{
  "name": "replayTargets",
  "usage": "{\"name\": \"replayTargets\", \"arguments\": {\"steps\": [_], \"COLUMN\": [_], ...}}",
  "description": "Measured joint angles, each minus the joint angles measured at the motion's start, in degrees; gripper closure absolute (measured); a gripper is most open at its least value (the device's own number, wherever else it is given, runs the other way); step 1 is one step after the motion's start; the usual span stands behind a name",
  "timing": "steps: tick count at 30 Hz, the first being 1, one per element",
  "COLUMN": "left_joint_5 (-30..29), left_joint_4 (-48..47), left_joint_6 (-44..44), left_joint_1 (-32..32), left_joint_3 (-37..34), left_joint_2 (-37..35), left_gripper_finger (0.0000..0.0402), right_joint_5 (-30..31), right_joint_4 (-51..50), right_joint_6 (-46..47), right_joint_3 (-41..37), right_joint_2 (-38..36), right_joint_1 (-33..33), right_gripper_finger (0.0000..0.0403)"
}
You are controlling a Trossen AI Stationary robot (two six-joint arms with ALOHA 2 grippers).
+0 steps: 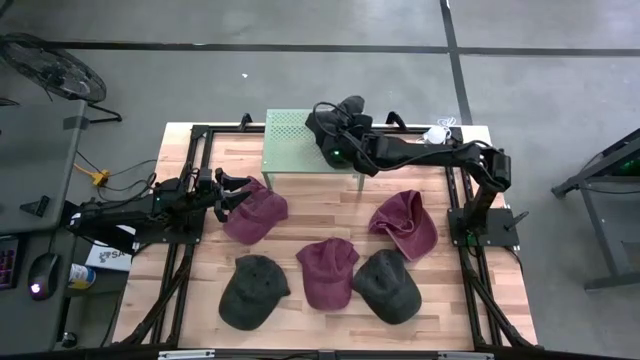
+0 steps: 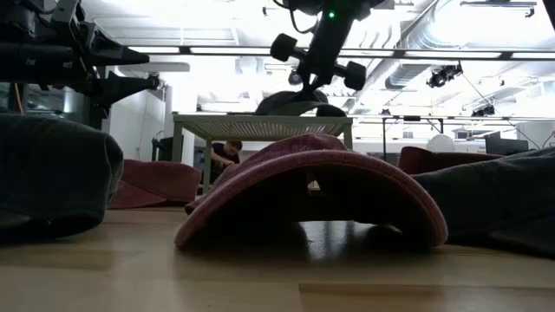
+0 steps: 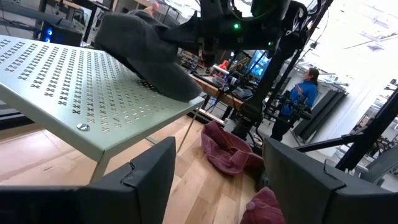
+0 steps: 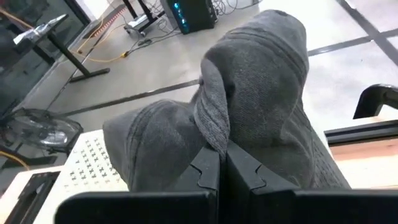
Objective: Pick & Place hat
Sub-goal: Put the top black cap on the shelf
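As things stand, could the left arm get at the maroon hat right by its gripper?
Probably yes. The left gripper is open and empty, right at the edge of the nearest maroon hat, with nothing lying between them. The right gripper is busy far off, shut on a dark hat over the green stand.

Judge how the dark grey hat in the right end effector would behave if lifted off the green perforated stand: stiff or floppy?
Probably floppy: the dark grey hat bunches into folds where the right end effector pinches it shut. Likely light, since that pinch of fabric seems enough to hold it. It drapes over the green perforated stand, so it may sag and drag rather than slide cleanly.
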Motion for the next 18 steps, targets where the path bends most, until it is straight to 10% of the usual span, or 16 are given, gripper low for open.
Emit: {"name": "replayTargets", "arguments": {"steps": [18], "left_joint_5": [0.00], "left_joint_4": [0.00], "left_joint_6": [0.00], "left_joint_1": [0.00], "left_joint_3": [0.00], "left_joint_2": [-0.01], "left_gripper_finger": [0.0163], "right_joint_5": [2.22], "right_joint_4": [-1.03], "right_joint_6": [-4.70], "right_joint_3": [4.37], "right_joint_2": [-0.09], "right_joint_1": [3.35], "right_gripper_finger": [0.0403]}}
